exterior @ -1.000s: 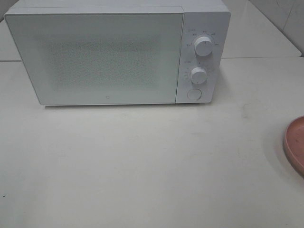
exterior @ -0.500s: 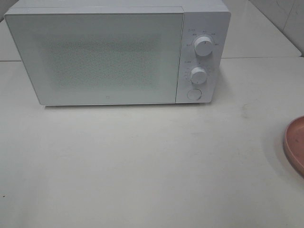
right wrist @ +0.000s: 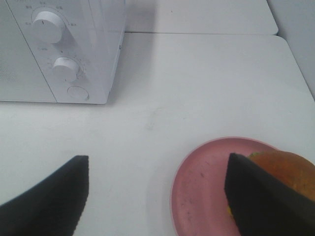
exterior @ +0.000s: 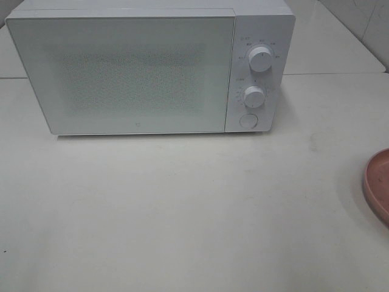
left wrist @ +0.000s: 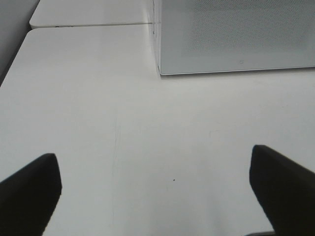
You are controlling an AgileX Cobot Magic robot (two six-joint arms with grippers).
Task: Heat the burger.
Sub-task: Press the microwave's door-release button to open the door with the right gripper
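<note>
The burger (right wrist: 288,169) lies on a round pink plate (right wrist: 206,187) in the right wrist view; only part of its golden-brown bun shows behind one dark finger. My right gripper (right wrist: 156,196) hangs open above the table, its fingers spread on either side of the plate's near rim, holding nothing. In the left wrist view my left gripper (left wrist: 156,189) is open wide over bare table, in front of the white microwave (exterior: 146,67), whose door is closed. Neither gripper appears in the exterior high view, where just the plate's edge (exterior: 378,185) shows at the right border.
The microwave has two round knobs (exterior: 260,59) (exterior: 254,95) and a round button (exterior: 248,120) on its right panel. A seam (left wrist: 88,24) joins a second table behind. The white tabletop (exterior: 182,207) stretches in front of the microwave.
</note>
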